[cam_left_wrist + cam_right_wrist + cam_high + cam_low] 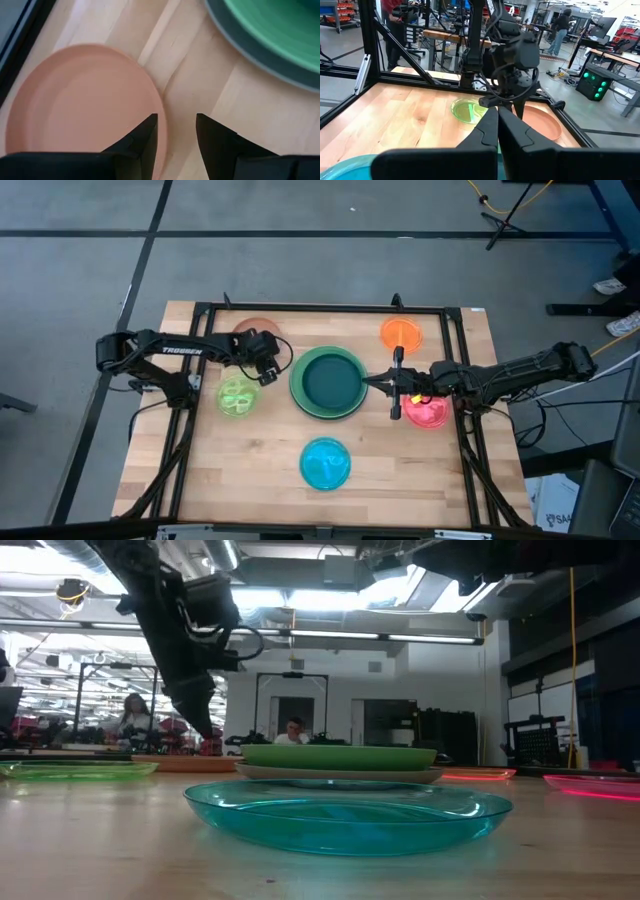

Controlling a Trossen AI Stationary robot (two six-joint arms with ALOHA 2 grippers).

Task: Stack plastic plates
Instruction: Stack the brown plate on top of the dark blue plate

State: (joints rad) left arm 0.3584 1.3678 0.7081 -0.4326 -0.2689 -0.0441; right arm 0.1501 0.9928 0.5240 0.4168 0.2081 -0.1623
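Pale wooden table [270,480] boards lie under the left gripper [176,131], whose narrowly parted fingers straddle the brown plate [75,105] rim just below them, so closing and lifting looks next, toward the green-topped stack [328,382] beside it, while the right gripper [372,383], pinched closed, waits at that stack's far edge.

I see a light wooden table [270,470] inside a black frame [320,308]. Directly on it, at centre, lies a stack of plates [328,382]: a grey plate at the bottom, a green one on it and a dark teal one on top. From that stack, the brown plate [252,330] lies at 10 o'clock, the lime plate [238,394] at 9 o'clock, the blue plate [325,463] at 6 o'clock, the pink-red plate [428,412] at 4 o'clock, and the orange plate [401,333] at 2 o'clock.
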